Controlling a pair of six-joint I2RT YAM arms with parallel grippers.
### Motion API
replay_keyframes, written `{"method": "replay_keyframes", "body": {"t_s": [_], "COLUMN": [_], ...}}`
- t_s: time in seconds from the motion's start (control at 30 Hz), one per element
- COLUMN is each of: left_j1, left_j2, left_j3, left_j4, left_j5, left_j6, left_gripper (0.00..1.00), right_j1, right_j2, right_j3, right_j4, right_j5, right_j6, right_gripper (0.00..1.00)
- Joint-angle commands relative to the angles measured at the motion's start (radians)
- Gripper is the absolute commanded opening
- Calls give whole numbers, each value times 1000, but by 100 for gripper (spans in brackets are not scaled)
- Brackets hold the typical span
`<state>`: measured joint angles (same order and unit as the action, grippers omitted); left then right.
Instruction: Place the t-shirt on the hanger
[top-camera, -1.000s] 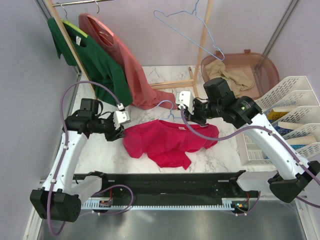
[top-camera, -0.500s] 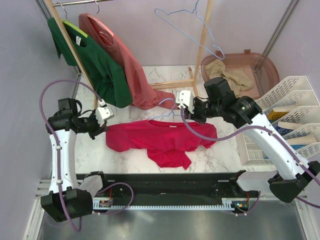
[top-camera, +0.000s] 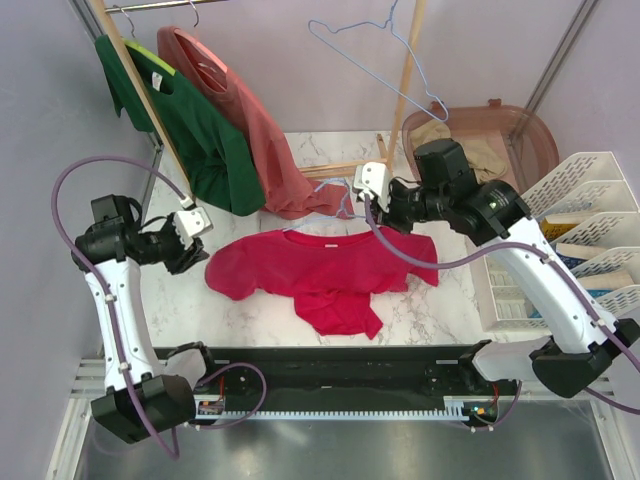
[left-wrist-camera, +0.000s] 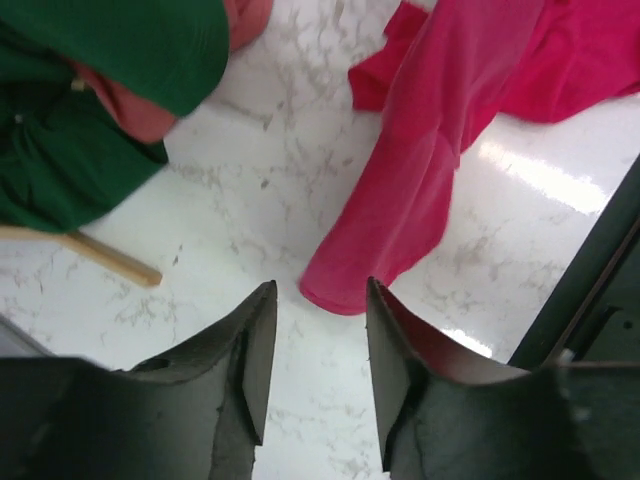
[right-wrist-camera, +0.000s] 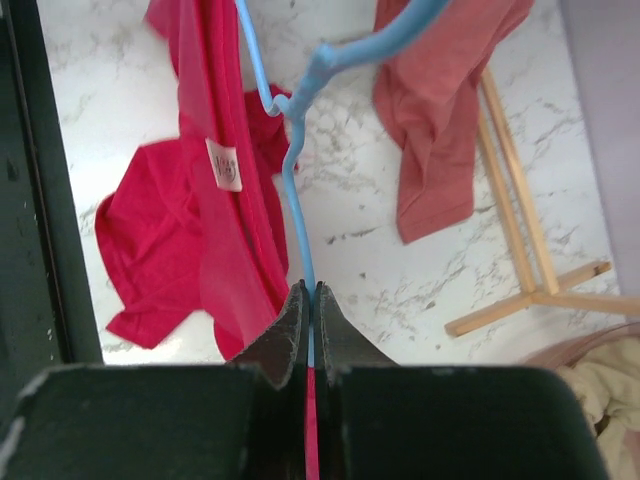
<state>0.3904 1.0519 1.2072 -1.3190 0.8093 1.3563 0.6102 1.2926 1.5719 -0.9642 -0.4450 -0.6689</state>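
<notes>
The t-shirt (top-camera: 320, 272) hangs from the hanger above the marble table (top-camera: 250, 315) at the centre of the overhead frame. The hanger (right-wrist-camera: 289, 170) runs just beside its labelled collar (label facing the wrist camera), the wire clamped between the closed fingers of the right gripper (right-wrist-camera: 309, 298), right of centre. At centre left, the left gripper (left-wrist-camera: 315, 310) hovers with fingers apart and empty, near a sleeve end. A green shirt (top-camera: 195, 120) and a pink shirt (top-camera: 255, 130) hang upper left.

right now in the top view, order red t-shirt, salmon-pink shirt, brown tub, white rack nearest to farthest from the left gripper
From the left gripper:
1. red t-shirt, just beside it above the table
2. salmon-pink shirt, hanging behind
3. brown tub, back right
4. white rack, far right edge
</notes>
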Motion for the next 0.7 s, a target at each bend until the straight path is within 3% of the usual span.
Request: {"method": "replay_keyframes", "body": {"t_s": [0.0,0.03,0.17,0.23,0.3,0.37,0.5,0.67], "left_j1": [-65,-76,-171,-342,-541,-648,-971,-1186], "left_j2": [-61,-62,-66,-87,-76,-47,26,123], "left_j3": [138,165,299,290,276,278,233,226], "left_j4": [9,41,197,399,533,608,762,856], "left_j5": [195,244,291,161,64,-68,-318,-466], "left_j6": [-126,-263,-498,-683,-742,-828,-774,-700], "left_gripper": [58,61,71,72,72,70,70,68], "right_j1": [-3,-3,-3,-3,-3,-4,-4,-3], "right_j2": [51,63,71,34,-10,-47,-73,-108], "right_j3": [195,276,373,337,300,249,206,169], "right_j4": [1,-40,-169,-195,-192,-179,-145,-122], "right_j5": [-44,-19,55,72,84,88,92,91], "right_j6": [93,103,133,156,178,215,262,299], "right_gripper": [0,0,0,0,0,0,0,0]}}
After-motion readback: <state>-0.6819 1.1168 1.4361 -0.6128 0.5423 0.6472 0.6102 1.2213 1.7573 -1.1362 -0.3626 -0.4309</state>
